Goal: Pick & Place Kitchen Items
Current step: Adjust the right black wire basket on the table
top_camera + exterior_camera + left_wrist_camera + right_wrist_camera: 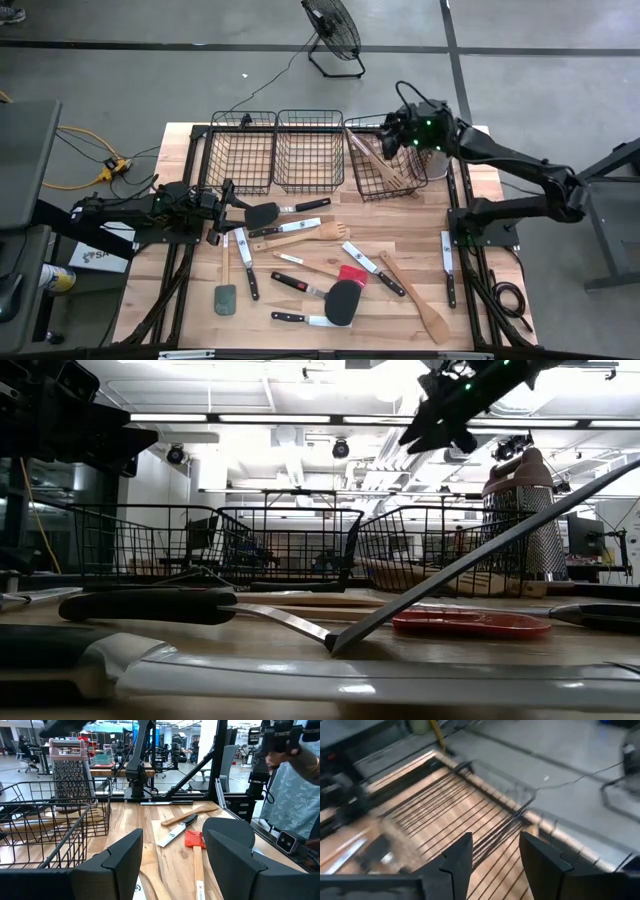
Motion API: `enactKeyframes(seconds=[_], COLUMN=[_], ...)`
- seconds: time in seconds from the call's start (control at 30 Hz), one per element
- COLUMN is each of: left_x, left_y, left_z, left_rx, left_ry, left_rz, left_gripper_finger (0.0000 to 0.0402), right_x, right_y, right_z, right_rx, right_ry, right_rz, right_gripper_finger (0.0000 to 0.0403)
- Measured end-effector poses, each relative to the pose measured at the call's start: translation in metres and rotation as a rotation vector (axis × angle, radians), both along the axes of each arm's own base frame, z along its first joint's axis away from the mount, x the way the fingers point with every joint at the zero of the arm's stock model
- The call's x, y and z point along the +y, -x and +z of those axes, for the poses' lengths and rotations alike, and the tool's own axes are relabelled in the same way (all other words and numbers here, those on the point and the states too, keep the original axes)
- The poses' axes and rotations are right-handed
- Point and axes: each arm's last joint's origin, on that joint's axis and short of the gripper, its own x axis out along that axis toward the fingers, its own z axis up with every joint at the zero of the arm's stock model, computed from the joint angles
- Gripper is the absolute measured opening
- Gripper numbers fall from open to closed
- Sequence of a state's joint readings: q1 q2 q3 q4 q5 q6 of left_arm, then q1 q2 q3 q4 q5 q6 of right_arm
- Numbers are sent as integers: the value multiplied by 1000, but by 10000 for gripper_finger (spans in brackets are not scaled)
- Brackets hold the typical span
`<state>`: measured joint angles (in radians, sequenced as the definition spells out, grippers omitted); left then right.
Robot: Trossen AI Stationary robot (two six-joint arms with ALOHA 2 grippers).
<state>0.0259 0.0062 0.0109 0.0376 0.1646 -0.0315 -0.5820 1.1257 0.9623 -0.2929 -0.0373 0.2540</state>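
Several utensils lie flat on the wooden table: a black spatula (262, 213), a wooden spatula (320, 232), a red-headed spatula (350, 272), a grey spatula (225, 297), black-handled knives (375, 265) and a wooden spoon (425, 305). Wooden utensils (385, 165) lean inside the right wire basket (372, 185). My left gripper (228, 203) is well above the table at its left side, open and empty, just left of the black spatula's head; its wrist view (175, 845) looks past it at the red spatula (194, 840). My right gripper (392, 135) hangs open and empty above the right basket (496, 845).
Three black wire baskets stand in a row along the far edge: left (243, 152), middle (310, 150) and right. The upright box grater (435, 160) stands right of them. A knife (447, 255) lies by the right arm's base. A person (295, 785) stands beyond the table's near edge.
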Motion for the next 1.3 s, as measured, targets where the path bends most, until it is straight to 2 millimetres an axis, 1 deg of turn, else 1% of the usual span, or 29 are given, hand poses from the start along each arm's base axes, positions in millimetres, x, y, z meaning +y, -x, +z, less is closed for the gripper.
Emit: enactKeyframes(seconds=[0.17, 0.27, 0.37, 0.53, 0.57, 0.63, 0.8, 0.83, 0.9, 0.97, 1.1, 1.17, 1.3], left_x=[0, 0, 0, 0, 0, 0, 0, 0, 0, 0, 0, 0, 0], left_y=[0, 0, 0, 0, 0, 0, 0, 0, 0, 0, 0, 0, 0], left_z=[0, 0, 0, 0, 0, 0, 0, 0, 0, 0, 0, 0, 0], left_rx=[0, 0, 0, 0, 0, 0, 0, -1, 0, 0, 0, 0, 0], left_ry=[0, 0, 0, 0, 0, 0, 0, 0, 0, 0, 0, 0, 0], left_rz=[0, 0, 0, 0, 0, 0, 0, 0, -1, 0, 0, 0, 0], left_gripper_finger=[212, 212, 212, 212, 212, 212, 212, 212, 212, 212, 212, 212, 212], right_x=[24, 41, 56, 79, 84, 91, 104, 106, 111, 115, 121, 121, 116], right_y=[0, 0, -2, -5, -8, -9, -7, -7, -8, -6, -9, -10, -17], right_z=[-11, -19, -24, -28, -31, -41, -77, -82, -88, -94, -102, -110, -115], right_rx=[123, 220, 289, 349, 361, 389, 463, 461, 440, 471, 519, 560, 582], right_ry=[-108, -153, -173, -189, -185, -190, -190, -177, -172, -168, -87, -51, 14], right_rz=[74, 119, 140, 168, 167, 161, 83, 70, 85, 107, 147, 143, 143], right_gripper_finger=[140, 123, 91, 14, 9, 5, 3, 3, 3, 3, 3, 3, 3])
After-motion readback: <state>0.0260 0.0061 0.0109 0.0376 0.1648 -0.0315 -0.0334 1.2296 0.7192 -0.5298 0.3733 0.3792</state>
